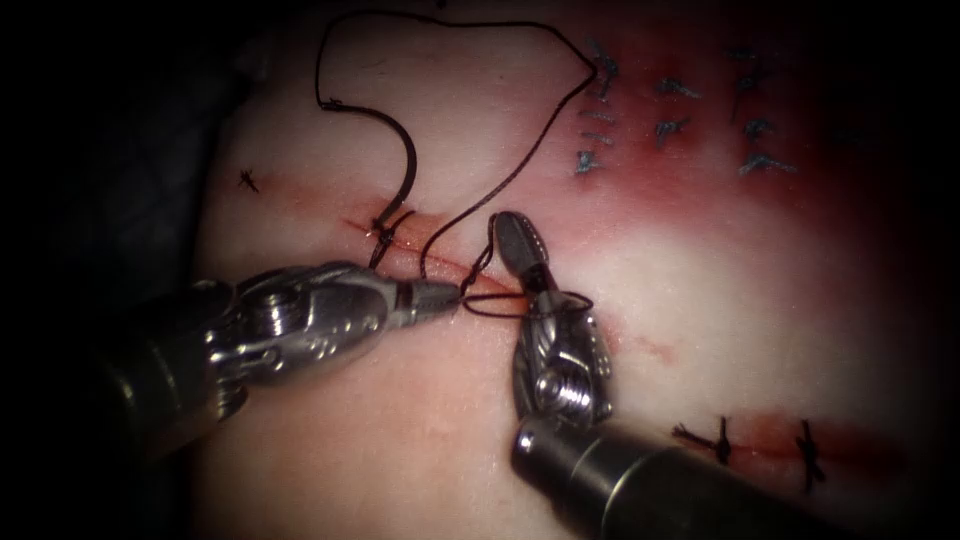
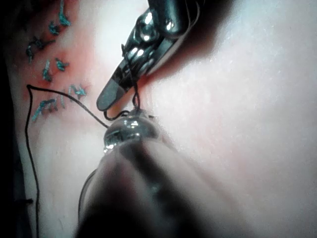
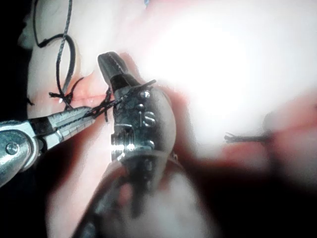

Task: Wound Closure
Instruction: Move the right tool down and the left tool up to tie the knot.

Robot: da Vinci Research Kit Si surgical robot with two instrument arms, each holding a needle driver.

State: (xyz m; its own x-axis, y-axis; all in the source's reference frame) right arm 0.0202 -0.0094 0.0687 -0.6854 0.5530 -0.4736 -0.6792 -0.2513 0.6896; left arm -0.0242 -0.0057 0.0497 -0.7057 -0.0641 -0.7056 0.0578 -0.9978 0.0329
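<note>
The cut (image 1: 420, 255) runs across the pale tissue (image 1: 420, 430), with one tied stitch (image 1: 383, 235) at its left end. The curved needle (image 1: 408, 165) lies free on the tissue above that stitch, held by neither tool. Its thread (image 1: 520, 170) arcs far up and right, then drops back to the cut. My left tool (image 1: 452, 296) is shut on the thread at the cut (image 3: 89, 116). The right tool (image 1: 512, 238) points up with its jaws shut on nothing, and a loop of thread (image 1: 560, 303) is wound round it (image 3: 130, 94) (image 2: 130, 69).
Blue tied stitches (image 1: 670, 110) dot the reddened tissue at the upper right. A second cut at the lower right carries two tied stitches (image 1: 720, 440) (image 1: 808, 455). A short cut end of thread (image 1: 248, 180) lies at the left.
</note>
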